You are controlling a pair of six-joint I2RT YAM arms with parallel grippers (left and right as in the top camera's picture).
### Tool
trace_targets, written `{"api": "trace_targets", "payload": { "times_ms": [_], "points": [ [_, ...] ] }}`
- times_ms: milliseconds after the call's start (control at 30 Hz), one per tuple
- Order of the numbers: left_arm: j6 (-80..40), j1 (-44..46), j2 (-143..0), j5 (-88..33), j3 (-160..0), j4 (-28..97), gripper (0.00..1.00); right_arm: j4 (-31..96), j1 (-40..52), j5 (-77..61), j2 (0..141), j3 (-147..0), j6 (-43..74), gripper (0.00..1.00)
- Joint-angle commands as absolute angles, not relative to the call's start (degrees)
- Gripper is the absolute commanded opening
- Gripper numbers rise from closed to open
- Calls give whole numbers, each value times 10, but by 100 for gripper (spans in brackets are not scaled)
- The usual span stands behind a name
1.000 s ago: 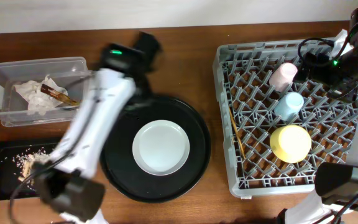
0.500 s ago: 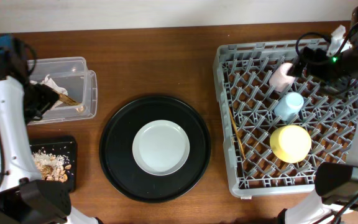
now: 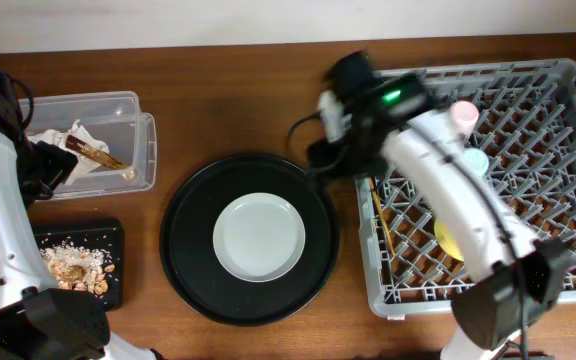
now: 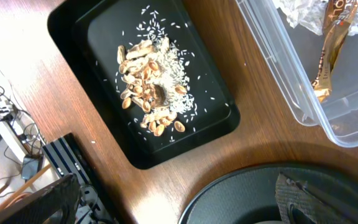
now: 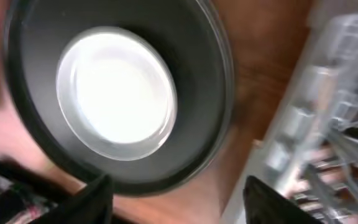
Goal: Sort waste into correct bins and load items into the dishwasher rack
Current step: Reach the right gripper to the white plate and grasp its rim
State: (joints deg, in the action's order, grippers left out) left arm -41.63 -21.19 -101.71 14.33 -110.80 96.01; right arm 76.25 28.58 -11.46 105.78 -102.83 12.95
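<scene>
A pale round plate lies in the middle of the large round black tray. My right gripper hovers open over that tray's far right rim, blurred, with nothing between its fingers. The grey dishwasher rack holds a pink cup, a blue cup, a yellow saucer and chopsticks, partly hidden by the right arm. My left gripper is open and empty beside the clear box, which holds napkins and a brown wrapper. Food scraps lie in the shallow black tray.
The right arm stretches across the rack's left half. Bare wood shows between the round tray and the rack. Cables and dark gear sit past the table's left edge.
The right arm has swung left from the rack's far right corner to the round tray's rim. The left arm drew back from across the table to the far left a second ago.
</scene>
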Motion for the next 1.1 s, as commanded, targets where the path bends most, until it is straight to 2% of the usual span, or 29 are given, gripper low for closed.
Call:
{"api": "trace_targets", "payload": {
  "times_ms": [0,67,367,467,533,700,867,1000,1067],
  "points": [
    [-420,-214,-1012,144,-1105,961,99,675,352,-33,1054,-929,192,67],
    [-420,-214,-1012,144,-1105,961,99,611,376,-34,1054,-874,194,71],
    [-420,-214,-1012,144,-1105,961,99,437,396,-32,1054,-698,211,70],
    [-420,-214,-1012,144,-1105,961,99,402,394,-44,1054,-669,243,57],
    [-420,-214,-1012,144,-1105,961,99,390,394,-58,1055,-663,271,52],
    [-420,-214,-1012,144,-1105,961,99,370,397,-53,1056,-646,326,49],
    [-420,-214,-1012,144,-1105,961,99,365,397,-54,1066,-638,372,38],
    [-420,-214,-1012,144,-1105,961,99,366,398,-55,1075,-635,385,25],
    [-420,-214,-1012,144,-1105,961,99,366,397,-64,1074,-641,385,9]
  ]
}}
